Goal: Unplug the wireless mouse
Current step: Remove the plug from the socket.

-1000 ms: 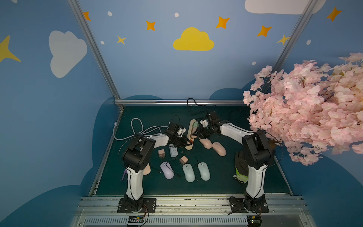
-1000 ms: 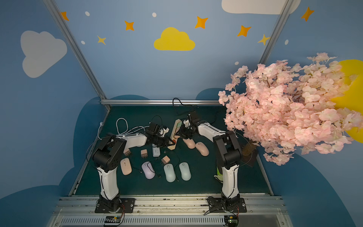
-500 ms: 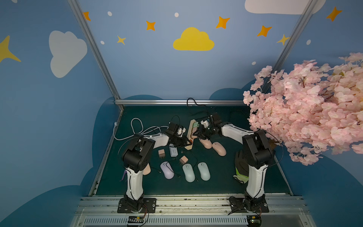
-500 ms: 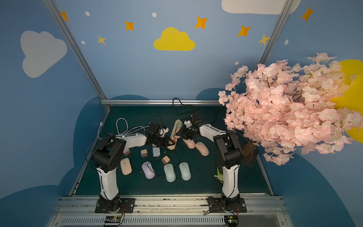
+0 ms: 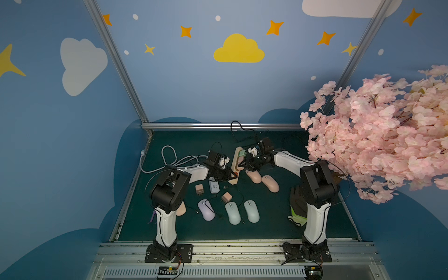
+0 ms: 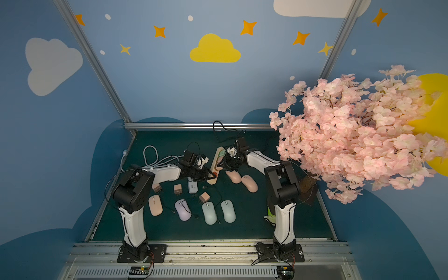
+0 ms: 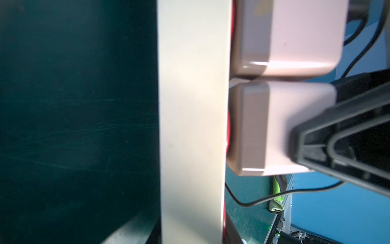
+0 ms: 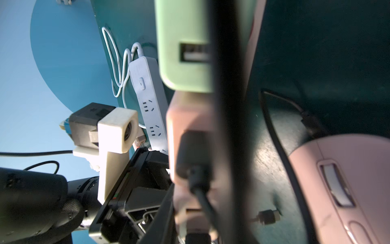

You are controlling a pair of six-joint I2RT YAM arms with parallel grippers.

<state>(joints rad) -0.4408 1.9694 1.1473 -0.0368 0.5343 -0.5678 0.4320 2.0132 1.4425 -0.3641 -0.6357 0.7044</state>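
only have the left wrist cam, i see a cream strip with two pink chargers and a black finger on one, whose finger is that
observer: It belongs to the right claw. In a top view it meets the cream strip about midway along.
operator: anything else plugged into that strip
observer: Yes. A green charger sits beyond the two pink ones, and its USB port is empty.
operator: any cables in the pink ones
observer: In the right wrist view, the pink charger beside the green one has a black USB plug in it.
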